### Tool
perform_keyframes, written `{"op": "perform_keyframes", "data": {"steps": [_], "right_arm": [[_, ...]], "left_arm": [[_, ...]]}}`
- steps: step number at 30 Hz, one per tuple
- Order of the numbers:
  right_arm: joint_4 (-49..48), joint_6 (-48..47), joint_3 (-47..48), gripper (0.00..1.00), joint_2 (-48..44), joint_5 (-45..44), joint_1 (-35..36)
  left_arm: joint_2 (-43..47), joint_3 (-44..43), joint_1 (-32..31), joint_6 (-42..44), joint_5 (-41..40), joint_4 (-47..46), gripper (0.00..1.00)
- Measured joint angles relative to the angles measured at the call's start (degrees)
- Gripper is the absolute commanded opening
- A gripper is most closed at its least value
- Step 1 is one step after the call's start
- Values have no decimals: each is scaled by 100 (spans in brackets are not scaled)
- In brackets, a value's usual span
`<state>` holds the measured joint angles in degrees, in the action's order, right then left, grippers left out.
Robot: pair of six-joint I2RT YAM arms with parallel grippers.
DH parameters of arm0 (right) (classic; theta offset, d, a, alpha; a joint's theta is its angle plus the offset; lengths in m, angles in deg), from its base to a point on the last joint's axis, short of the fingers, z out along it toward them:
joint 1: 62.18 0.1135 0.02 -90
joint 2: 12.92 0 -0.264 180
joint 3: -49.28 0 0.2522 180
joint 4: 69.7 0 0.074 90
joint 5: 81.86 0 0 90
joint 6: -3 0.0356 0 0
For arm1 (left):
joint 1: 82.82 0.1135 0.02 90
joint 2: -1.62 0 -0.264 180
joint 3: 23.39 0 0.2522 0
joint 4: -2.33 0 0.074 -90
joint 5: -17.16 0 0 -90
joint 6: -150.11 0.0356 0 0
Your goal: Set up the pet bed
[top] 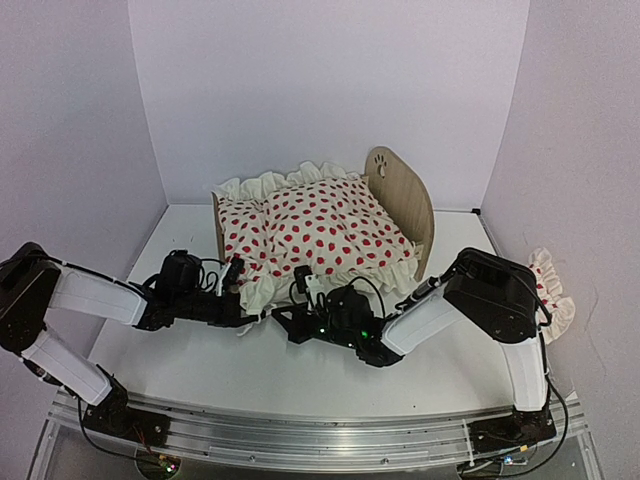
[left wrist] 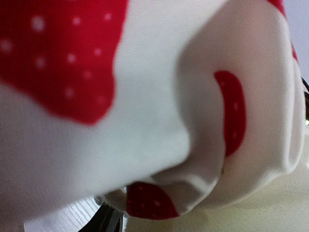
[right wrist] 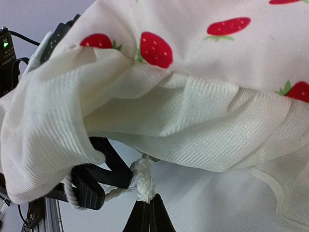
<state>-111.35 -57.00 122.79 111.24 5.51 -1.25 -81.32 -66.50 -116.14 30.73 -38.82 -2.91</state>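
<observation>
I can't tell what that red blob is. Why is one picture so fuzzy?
Left wrist view: the duvet sits too close to the camera, so its red spots blur. Right wrist view: sharper, fabric weave shows. Top view: even light, sharp.

- The pet bed shows only its headboard and a sliver of wood at the other end; the duvet covers everything else
- Left wrist view: mostly blurred duvet cloth, a black fingertip showing at the bottom edge
- The left gripper is at the ruffle, part open
- The right gripper is cut off at the bottom edge; whether it pinches the twisted white strand is unclear
- The pillow is half hidden behind the right arm
</observation>
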Motion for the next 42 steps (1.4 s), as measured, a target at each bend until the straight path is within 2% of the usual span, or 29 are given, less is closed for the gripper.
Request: {"op": "perform_keyframes", "data": {"steps": [6,17,20,24,26,32,37,42], "right_arm": [[57,4,192,0,2,89,15],[182,25,627,0,133,263,79],[248,31,657,0,186,308,79],[304,31,660,0,223,337,81],[319,30,660,0,223,349,87],[363,14,690,0,223,371,90],[365,-3,695,0,223,367,90],[369,-24,695,0,223,338,90]], "left_arm": [[128,-350,0,266,-286,1019,37],[490,-1112,19,403,-1500,3212,37],[569,-1116,28,396,-1652,3485,28],[613,-962,27,533,-1667,3365,16],[667,-774,29,655,-1664,3117,15],[848,-328,-26,903,-1502,2542,33],[603,-314,-370,1129,-987,2512,34],[719,-271,-784,1146,-1185,2749,35]]}}
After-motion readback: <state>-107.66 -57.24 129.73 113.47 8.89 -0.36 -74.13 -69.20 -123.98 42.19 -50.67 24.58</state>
